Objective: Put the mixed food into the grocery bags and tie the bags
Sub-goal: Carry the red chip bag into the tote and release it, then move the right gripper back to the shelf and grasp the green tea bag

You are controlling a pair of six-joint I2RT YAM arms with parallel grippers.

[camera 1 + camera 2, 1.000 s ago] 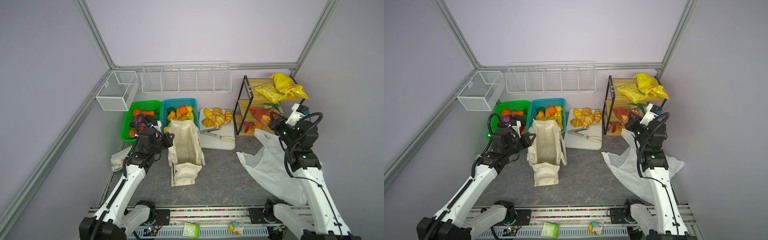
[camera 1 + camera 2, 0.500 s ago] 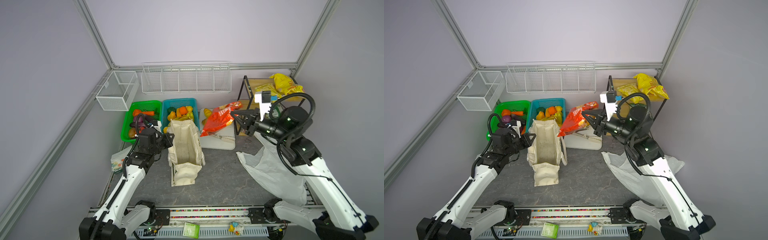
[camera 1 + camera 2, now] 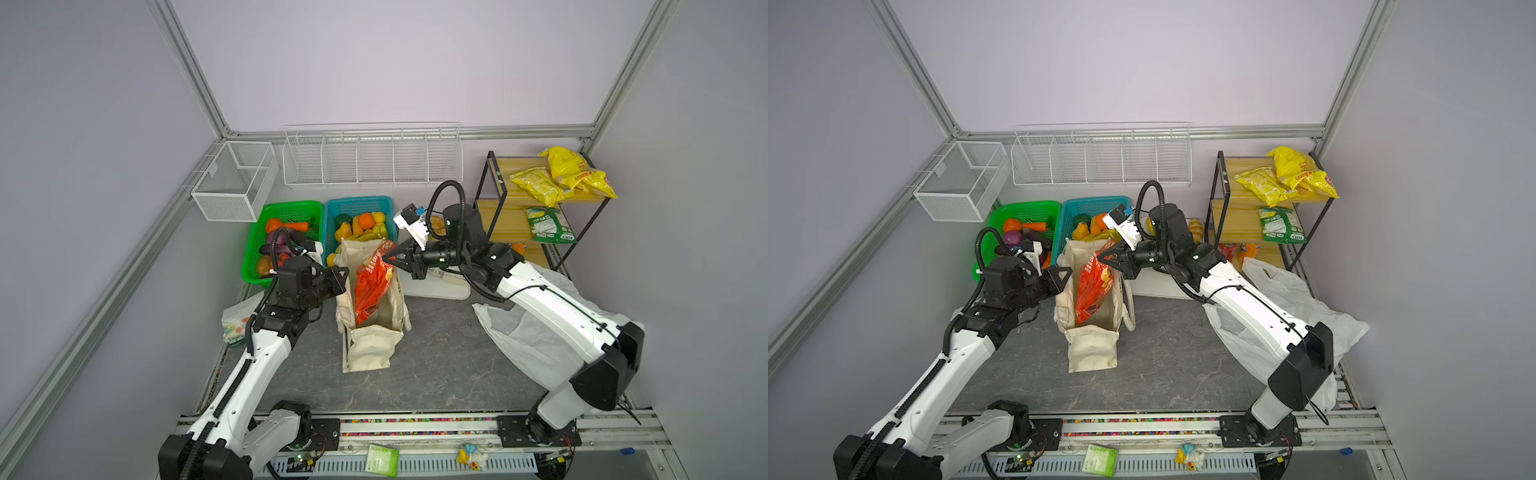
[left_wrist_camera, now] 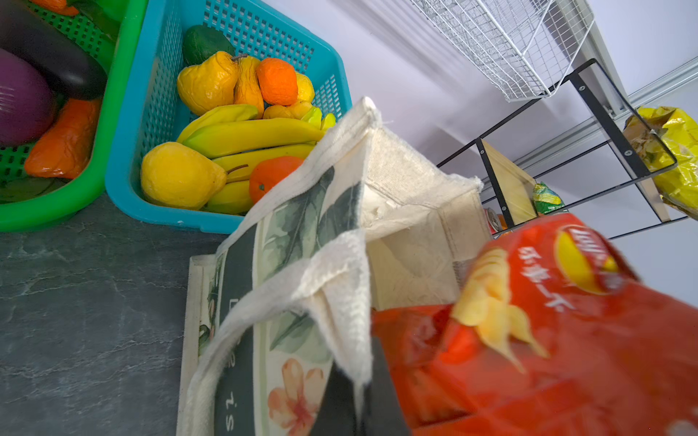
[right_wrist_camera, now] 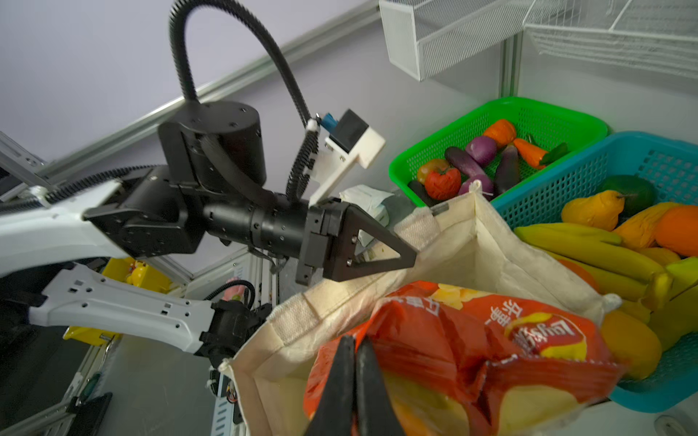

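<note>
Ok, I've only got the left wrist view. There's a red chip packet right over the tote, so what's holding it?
Observer: The right gripper, shut on the red packet's upper end.
Operator: And my left gripper?
Observer: The left gripper is shut on the tote's rim, holding the mouth open.
Operator: Where's the plastic bag?
Observer: The plastic bag lies crumpled on the table, right of the tote, under the right arm.
</note>
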